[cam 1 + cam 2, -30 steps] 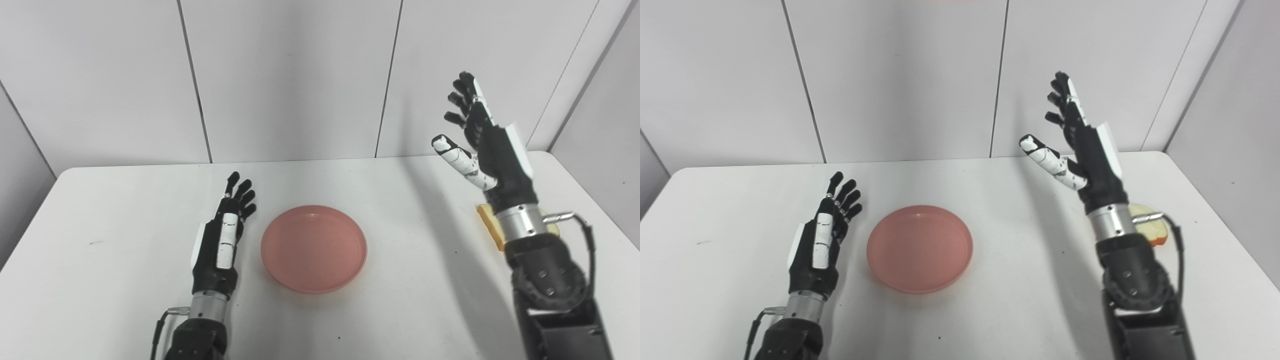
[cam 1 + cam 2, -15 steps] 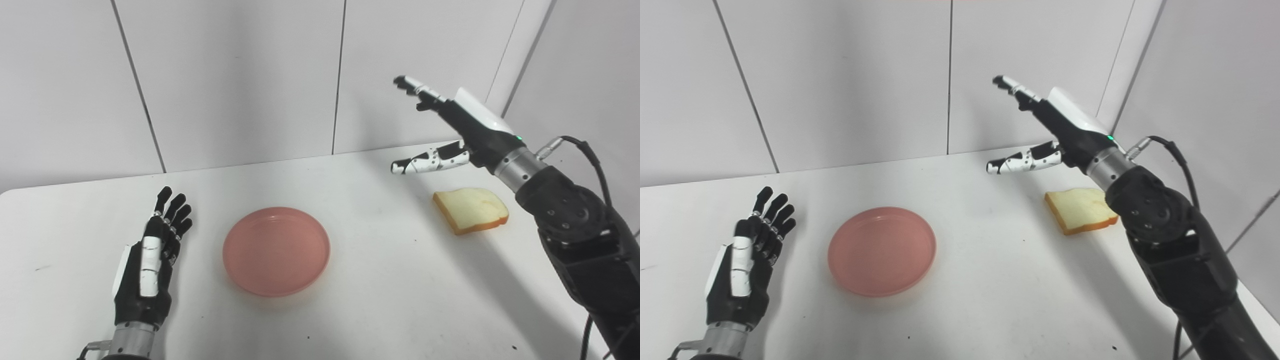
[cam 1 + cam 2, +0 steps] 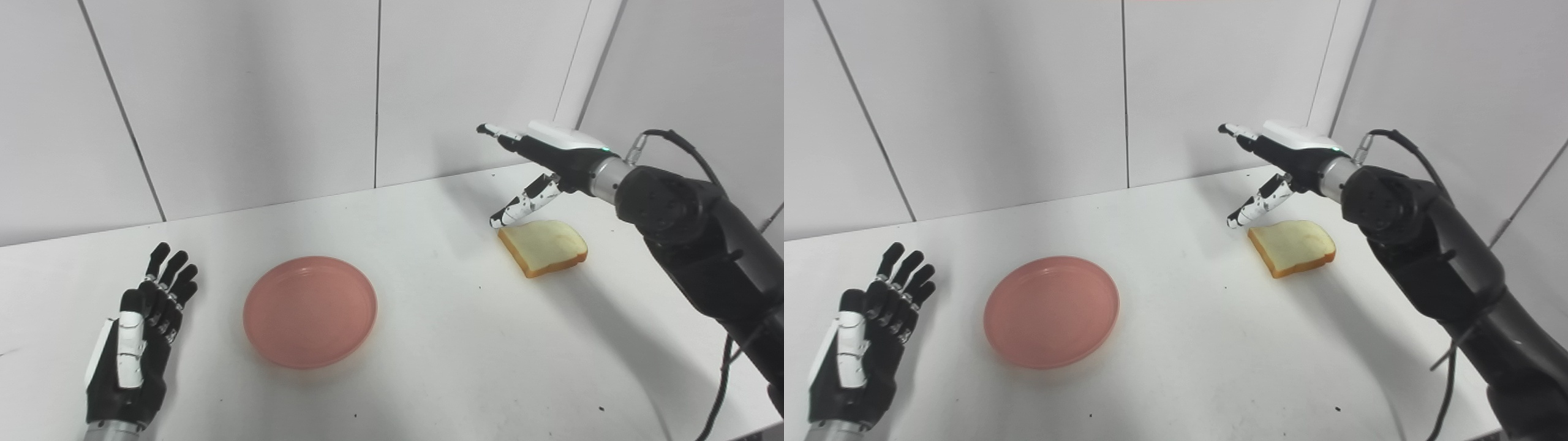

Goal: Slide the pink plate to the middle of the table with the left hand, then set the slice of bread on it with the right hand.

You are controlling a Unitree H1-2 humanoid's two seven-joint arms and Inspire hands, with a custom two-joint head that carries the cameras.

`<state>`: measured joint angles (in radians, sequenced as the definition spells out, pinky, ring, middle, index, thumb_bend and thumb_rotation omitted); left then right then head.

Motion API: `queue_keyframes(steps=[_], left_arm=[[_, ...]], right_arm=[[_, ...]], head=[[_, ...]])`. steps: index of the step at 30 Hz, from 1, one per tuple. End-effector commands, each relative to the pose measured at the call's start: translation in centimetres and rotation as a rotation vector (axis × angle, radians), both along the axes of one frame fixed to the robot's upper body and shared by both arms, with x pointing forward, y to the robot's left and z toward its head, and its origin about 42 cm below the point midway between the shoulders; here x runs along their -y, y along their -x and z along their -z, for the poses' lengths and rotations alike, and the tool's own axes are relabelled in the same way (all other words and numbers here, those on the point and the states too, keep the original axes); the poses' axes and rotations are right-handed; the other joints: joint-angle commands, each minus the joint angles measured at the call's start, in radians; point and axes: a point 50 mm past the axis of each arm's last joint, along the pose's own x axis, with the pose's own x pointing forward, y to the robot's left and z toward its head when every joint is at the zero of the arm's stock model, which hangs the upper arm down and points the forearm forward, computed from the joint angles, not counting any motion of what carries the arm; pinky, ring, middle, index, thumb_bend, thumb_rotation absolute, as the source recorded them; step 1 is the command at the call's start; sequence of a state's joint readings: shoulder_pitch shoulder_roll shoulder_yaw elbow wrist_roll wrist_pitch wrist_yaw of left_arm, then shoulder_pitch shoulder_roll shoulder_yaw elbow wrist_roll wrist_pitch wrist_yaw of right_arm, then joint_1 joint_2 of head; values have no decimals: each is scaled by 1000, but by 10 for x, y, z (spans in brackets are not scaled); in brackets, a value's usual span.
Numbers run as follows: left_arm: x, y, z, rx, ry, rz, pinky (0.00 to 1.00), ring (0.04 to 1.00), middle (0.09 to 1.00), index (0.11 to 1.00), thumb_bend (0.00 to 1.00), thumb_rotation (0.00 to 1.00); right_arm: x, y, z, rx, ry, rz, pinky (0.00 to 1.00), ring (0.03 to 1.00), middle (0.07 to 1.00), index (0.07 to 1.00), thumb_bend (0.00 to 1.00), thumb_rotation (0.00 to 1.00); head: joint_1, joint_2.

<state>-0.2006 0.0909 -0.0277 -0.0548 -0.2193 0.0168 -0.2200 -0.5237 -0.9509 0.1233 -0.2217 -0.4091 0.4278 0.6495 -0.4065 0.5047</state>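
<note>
fingers spread on right hand (image 3: 539, 165) over bread (image 3: 544, 247), holding nothing; left hand (image 3: 136, 349) empty too. lower flat, pinch the crust.

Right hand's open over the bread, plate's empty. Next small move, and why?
Probably lower the right hand onto the slice of bread and close on it. The hand is open, thumb tip near the slice's far-left corner and the other fingers stretched above, so nothing is gripped yet. The pink plate lies empty and the left hand rests open beside it, apart from it.
</note>
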Motion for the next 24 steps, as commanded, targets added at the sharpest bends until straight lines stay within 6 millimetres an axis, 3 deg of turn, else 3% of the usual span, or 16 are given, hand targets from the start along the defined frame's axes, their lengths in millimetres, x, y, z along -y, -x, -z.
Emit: queue_keyframes(steps=[1,8,21,24], left_arm=[[-5,-2,-18,82,-1,13,969,952,970,975,767,1000],[-13,-3,-16,77,-6,4,965,951,969,974,761,1000],[-22,-2,-13,53,-15,8,958,953,974,986,746,1000],[-23,-3,-12,53,-18,13,958,958,978,989,744,1000]], right_arm=[[8,2,-33,63,90,-1,921,1000,1000,1000,1000,331],[23,-2,-33,-31,237,95,938,1000,1000,1000,1000,407],[42,-21,-14,-148,303,161,924,1000,1000,1000,1000,362],[44,-25,-8,-150,342,150,992,1000,1000,1000,1000,372]], head=[[-9,4],[-22,9],[-42,19],[-51,17]])
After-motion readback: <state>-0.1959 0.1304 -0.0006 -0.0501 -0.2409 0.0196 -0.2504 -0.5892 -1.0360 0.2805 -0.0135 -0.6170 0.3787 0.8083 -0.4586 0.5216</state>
